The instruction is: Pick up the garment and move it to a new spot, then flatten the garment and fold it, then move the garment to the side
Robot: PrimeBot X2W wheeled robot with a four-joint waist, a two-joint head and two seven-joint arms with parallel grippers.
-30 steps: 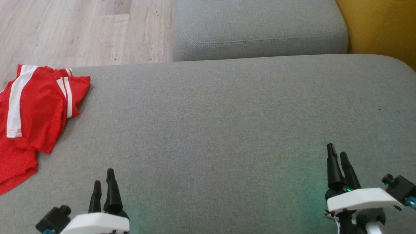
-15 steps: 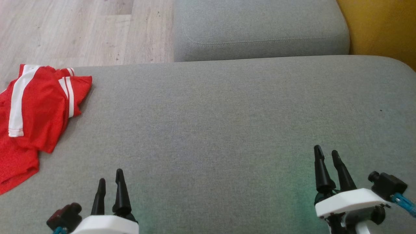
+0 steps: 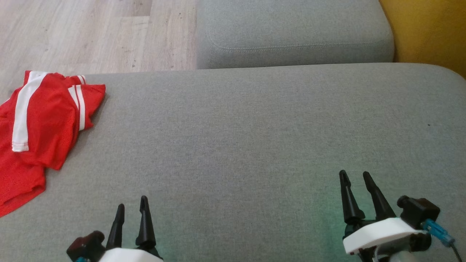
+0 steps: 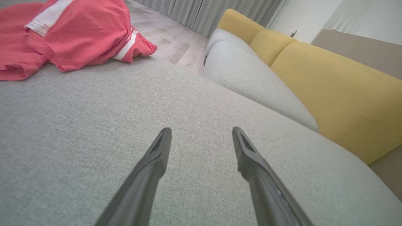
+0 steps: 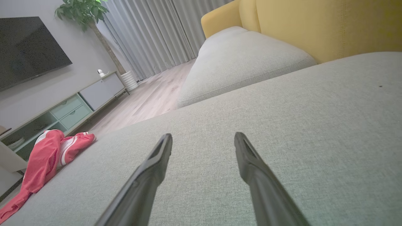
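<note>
While the broad grey seat cushion (image 3: 233, 138) spreads across the head view, a second grey cushion (image 3: 295, 32) lies beyond it, with the yellow backrest (image 3: 429, 32) at the far right and wooden floor (image 3: 91, 32) at the far left. The red garment (image 3: 40, 123) with white stripes lies crumpled at the seat cushion's left edge, well apart from both arms. The right gripper (image 3: 354, 173) hangs low over the cushion at the lower right, fingers pointing forward and leaning slightly left, spread wide and empty. The left gripper (image 3: 132, 202) sits at the lower left, fingers pointing forward, likewise wide apart, gripping nothing.
</note>
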